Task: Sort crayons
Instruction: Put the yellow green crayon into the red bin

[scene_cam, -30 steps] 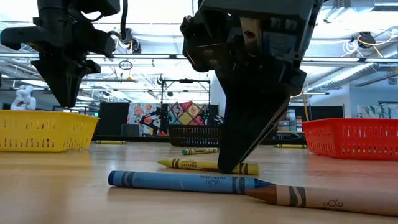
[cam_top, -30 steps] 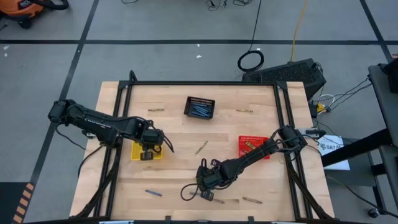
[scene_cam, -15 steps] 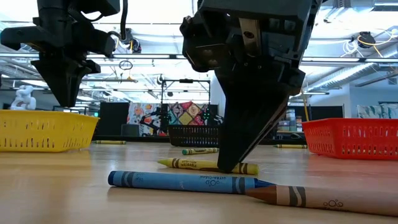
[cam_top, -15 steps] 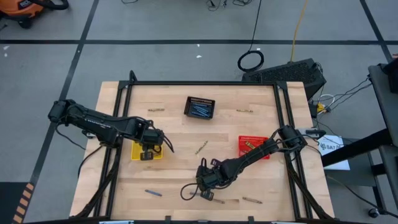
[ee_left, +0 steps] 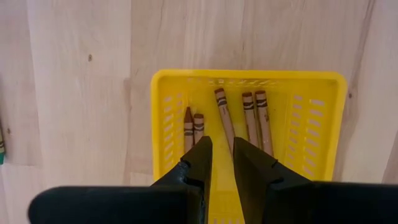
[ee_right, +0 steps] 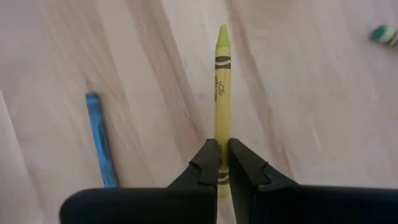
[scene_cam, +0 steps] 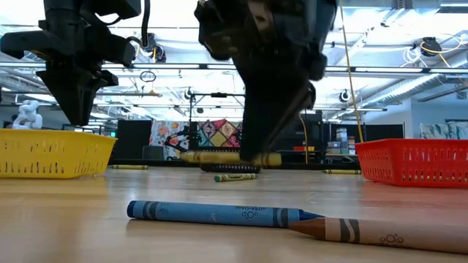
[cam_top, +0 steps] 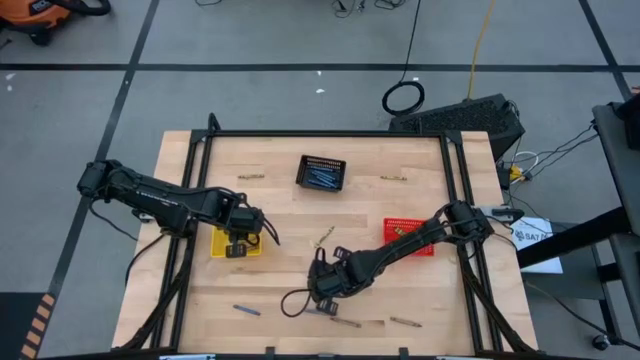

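Yellow crayon [ee_right: 222,93] now lifted in right hand [ee_right: 222,163]

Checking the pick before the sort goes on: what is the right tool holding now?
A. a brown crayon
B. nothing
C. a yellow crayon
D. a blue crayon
C: the right tool is shut on the yellow crayon, which hangs clear of the table in the low view, with the blue crayon lying below.

Both arms are matte black and built of jointed segments. A loose black cable loops out just beside the right end effector [cam_top: 322,290]. Each end effector, including the left end effector [ee_left: 219,163], ends in two dark, wedge-shaped fingers [ee_right: 205,163] tapering toward the tips from a blocky body.
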Controlling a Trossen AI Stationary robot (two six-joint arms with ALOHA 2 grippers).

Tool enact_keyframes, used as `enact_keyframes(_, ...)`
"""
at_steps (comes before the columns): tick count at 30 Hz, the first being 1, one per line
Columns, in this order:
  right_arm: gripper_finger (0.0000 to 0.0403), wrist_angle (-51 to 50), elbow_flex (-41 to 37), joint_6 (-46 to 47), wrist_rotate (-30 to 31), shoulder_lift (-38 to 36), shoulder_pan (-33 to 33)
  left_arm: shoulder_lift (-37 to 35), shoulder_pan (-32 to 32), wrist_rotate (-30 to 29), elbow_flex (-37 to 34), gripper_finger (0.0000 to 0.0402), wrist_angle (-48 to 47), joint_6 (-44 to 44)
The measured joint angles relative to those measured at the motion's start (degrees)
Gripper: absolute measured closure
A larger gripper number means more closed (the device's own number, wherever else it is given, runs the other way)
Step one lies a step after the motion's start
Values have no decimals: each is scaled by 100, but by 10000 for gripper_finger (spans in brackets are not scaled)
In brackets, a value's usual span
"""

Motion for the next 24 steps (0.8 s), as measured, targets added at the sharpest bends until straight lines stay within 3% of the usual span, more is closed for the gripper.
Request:
enact_keyframes(10,403,-77,914,-383,1187,-11,19,0,-44,692,0,343,1315,538)
enact_keyframes(18,403,-537,1550,-591,2338,-17,246,0,-73,732,0,343,2537,640)
enact_keyframes(24,403,-1028,2366,-760,2861,-17,496,-2,-237,1335,0,343,3805,912)
